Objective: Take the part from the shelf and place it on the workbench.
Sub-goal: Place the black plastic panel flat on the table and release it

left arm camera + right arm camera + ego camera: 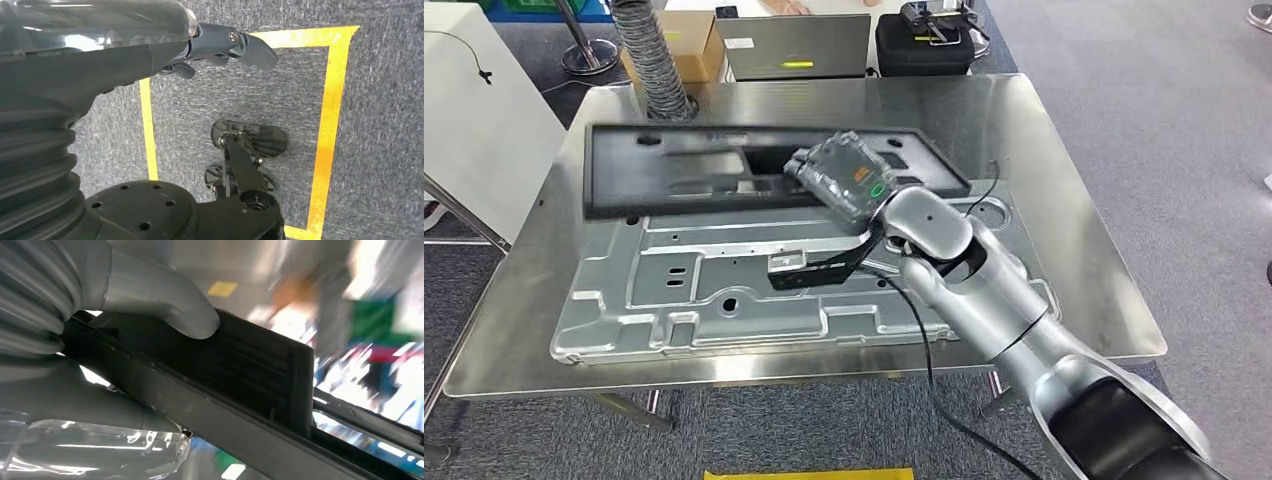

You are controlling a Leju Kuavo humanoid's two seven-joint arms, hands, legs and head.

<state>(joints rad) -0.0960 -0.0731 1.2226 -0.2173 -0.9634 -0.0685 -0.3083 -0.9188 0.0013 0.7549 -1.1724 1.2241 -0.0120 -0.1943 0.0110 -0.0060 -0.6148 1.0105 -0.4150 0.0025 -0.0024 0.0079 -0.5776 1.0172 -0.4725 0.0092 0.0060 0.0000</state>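
Observation:
A long black plastic frame part [674,170] is held in the air above the far half of the steel workbench [1074,250] and a silver stamped metal panel [724,290]. My right hand [844,175] grips the black part near its right end. In the right wrist view the thumb [165,305] presses on one face of the black part [250,370] and the fingers close under it. My left hand [220,47] hangs at my side above the carpet, its dark fingers [250,47] curled loosely and holding nothing.
A ribbed grey hose [654,60], a cardboard box [689,45], a laptop [794,45] and a black case [924,45] stand beyond the bench's far edge. A white cabinet [479,120] stands at the left. Yellow floor tape [330,125] marks the carpet.

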